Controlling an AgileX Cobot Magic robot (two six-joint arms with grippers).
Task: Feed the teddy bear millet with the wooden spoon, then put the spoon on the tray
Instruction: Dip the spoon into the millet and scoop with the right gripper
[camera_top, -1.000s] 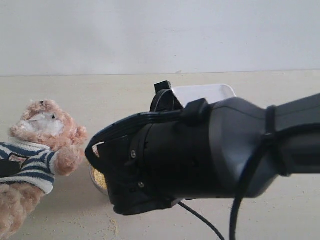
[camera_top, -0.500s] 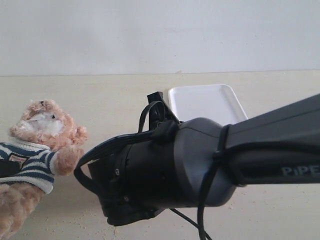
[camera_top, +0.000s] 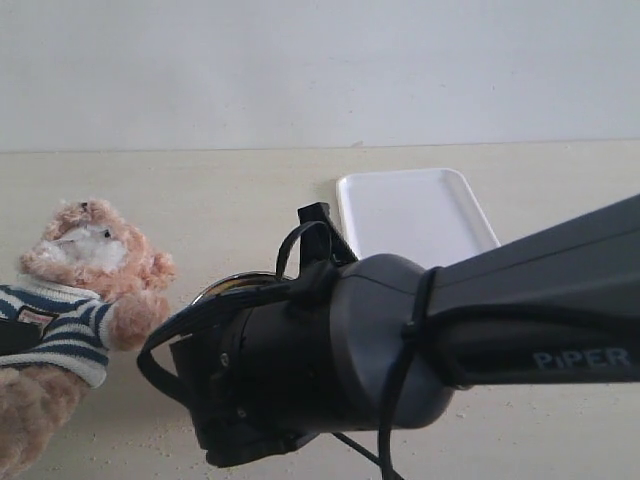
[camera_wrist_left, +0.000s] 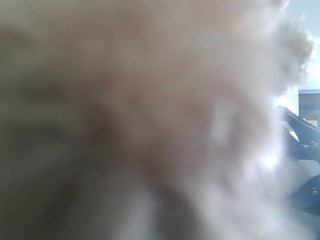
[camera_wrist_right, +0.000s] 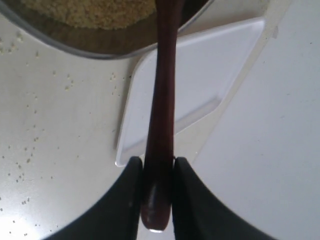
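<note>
Two black fingers (camera_wrist_right: 125, 200) of the right pincer (camera_wrist_right: 157, 187) are pressed against the slim handle of the wooden spoon (camera_wrist_right: 165, 95), which is pinched between them near its end. In the right wrist view the handle is seen running over a corner of the tray (camera_wrist_right: 200, 85) and on across the rim of the metal bowl (camera_wrist_right: 100, 49), where the millet (camera_wrist_right: 95, 11) lies. The spoon's own bowl is cut off by the frame edge. Loose grains (camera_wrist_right: 27, 155) are scattered on the bench (camera_wrist_right: 270, 150) beside the metal bowl.

In the exterior view the lower centre and right of the frame are filled by the right arm (camera_top: 350, 370), and only a sliver of the metal bowl's rim is seen behind it. The tray is laid flat at centre right, beyond the arm. The teddy bear (camera_top: 85, 270) is found at the left edge, its head tilted back. The left wrist view is filled with blurred tan fur, so the state of the left pincer cannot be told.
</note>
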